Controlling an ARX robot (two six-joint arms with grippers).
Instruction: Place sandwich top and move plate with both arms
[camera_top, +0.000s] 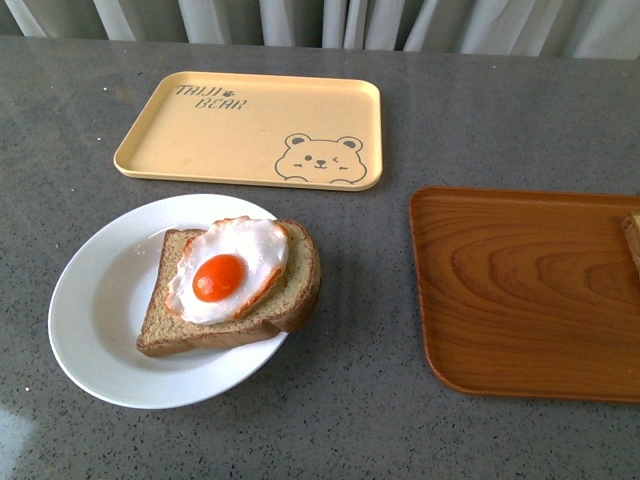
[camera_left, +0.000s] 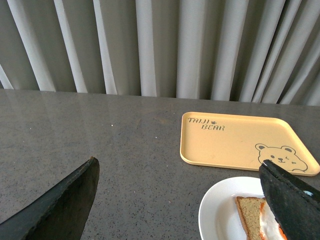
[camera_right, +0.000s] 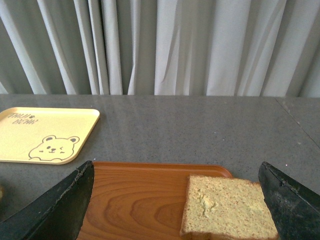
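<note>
The sandwich top (camera_right: 227, 205) lay flat on the brown wooden tray (camera_top: 520, 300), at its right edge in the front view and well apart from the plate (camera_top: 90, 300). The right pincer (camera_right: 176, 167) hung just short of the slice with its jaws wide apart and empty, likely lined up for a pick. The plate rested on the grey tabletop (camera_top: 350, 430) and carried the egg-topped slice (camera_top: 290, 295), egg upward to receive the top. The left pincer (camera_left: 179, 167), also spread open and holding nothing, hovered near the plate, probably placed there for the two-arm carry. The yellow bear tray (camera_top: 250, 125) lay beyond the plate
</note>
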